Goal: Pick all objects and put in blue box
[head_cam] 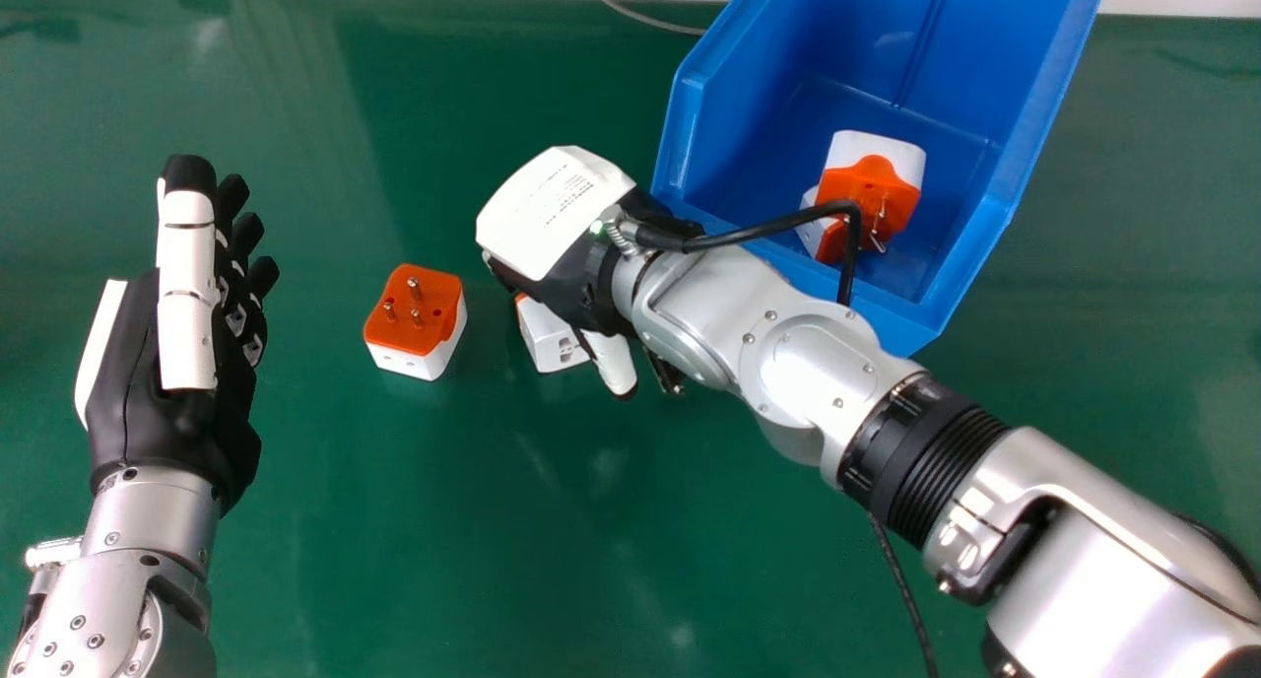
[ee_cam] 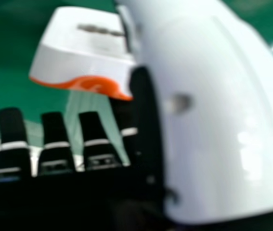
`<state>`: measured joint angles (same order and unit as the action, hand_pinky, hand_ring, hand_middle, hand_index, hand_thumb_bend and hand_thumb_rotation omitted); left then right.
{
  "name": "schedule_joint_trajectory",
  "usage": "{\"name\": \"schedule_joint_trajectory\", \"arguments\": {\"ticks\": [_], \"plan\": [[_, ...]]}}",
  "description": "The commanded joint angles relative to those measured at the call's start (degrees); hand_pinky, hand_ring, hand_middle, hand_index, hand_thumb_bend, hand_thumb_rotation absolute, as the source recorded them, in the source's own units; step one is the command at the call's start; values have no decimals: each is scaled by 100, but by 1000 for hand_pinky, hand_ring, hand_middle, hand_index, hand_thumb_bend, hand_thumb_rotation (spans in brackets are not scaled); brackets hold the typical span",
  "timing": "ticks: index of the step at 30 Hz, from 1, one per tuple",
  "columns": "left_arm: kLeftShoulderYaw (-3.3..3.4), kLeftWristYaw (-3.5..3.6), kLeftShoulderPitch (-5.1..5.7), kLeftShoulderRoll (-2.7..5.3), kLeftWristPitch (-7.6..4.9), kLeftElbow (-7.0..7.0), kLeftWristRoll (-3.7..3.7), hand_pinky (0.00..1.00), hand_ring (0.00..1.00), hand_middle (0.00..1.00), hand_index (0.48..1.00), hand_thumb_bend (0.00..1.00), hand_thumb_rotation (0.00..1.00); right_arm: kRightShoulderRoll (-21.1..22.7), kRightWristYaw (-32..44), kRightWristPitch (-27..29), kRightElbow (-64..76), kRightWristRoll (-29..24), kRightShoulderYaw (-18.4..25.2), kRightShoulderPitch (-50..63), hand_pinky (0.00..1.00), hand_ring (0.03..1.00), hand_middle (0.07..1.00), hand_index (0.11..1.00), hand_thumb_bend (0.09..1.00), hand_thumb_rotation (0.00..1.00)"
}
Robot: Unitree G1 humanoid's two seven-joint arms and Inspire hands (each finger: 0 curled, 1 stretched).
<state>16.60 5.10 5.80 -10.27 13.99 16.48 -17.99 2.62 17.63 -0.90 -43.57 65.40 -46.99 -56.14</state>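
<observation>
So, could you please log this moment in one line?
right hand: over one adapter | left hand: open | table: other adapter, pins up | blue box: orange-and-white adapters

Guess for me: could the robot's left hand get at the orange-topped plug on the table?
Probably yes: the left hand is open, and only bare green table lies between it and the plug. The right hand, close on the far side, might crowd it.
</observation>
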Motion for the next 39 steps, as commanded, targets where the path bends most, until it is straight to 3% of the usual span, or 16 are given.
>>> {"name": "schedule_joint_trajectory", "arguments": {"ticks": [1, 6, 8, 11, 19, 24, 27, 29, 31, 32, 35, 37, 39], "plan": [[-5, 37, 0, -31, -27, 160, 12, 1000, 1000, 1000, 1000, 583, 1000, -32, -151, -62, 30, -58, 9, -96, 740, 850, 876, 746, 703, 4], [-4, 37, -5, 5, -80, 139, 15, 1000, 1000, 1000, 1000, 586, 1000, -73, -363, -85, -166, -181, 11, -24, 748, 840, 844, 697, 721, 0], [-15, 29, 7, 21, -90, 158, 34, 1000, 1000, 1000, 1000, 597, 1000, -83, -398, -112, -215, -233, 8, 12, 755, 839, 848, 724, 701, 3], [-45, -11, 53, 30, -50, 251, 75, 1000, 1000, 1000, 1000, 605, 1000, -95, -386, -156, -270, -325, 28, 39, 778, 851, 869, 756, 662, 0], [-72, -64, 163, 94, 23, 426, 35, 1000, 1000, 1000, 1000, 589, 1000, 28, -584, -111, -256, -397, 19, 187, 786, 848, 860, 726, 671, 18], [-120, -101, 223, 117, 2, 485, 117, 1000, 1000, 1000, 1000, 602, 1000, -2, -710, -97, -443, -443, -36, 170, 766, 840, 849, 723, 605, 32], [-140, -137, 233, 123, 32, 508, 129, 1000, 1000, 1000, 1000, 615, 1000, -20, -1033, -61, -580, -394, -103, 171, 665, 743, 780, 685, 597, 31], [-143, -159, 229, 142, 36, 518, 97, 1000, 1000, 999, 1000, 618, 1000, -41, -1165, 59, -708, -458, -97, 124, 501, 566, 626, 548, 543, 50], [-148, -187, 219, 157, 69, 541, 73, 1000, 1000, 997, 1000, 611, 1000, -53, -1274, 195, -853, -498, -92, 51, 363, 434, 498, 502, 532, 13], [-147, -159, 218, 158, 58, 533, 43, 1000, 1000, 996, 1000, 605, 1000, -63, -1358, 243, -937, -496, -100, 16, 326, 401, 466, 497, 530, 6], [-149, -124, 223, 131, 60, 516, 57, 1000, 1000, 999, 1000, 601, 1000, -128, -1532, 326, -1109, -668, 47, 0, 246, 335, 418, 505, 524, 0], [-152, -145, 225, 128, 71, 524, 89, 1000, 1000, 996, 1000, 616, 1000, -161, -1606, 320, -1169, -730, 94, 0, 225, 322, 415, 509, 523, 0], [-153, -122, 229, 117, 52, 510, 99, 1000, 1000, 997, 1000, 620, 1000, -210, -1651, 313, -1256, -829, 146, 3, 160, 240, 446, 492, 526, 0]]}}
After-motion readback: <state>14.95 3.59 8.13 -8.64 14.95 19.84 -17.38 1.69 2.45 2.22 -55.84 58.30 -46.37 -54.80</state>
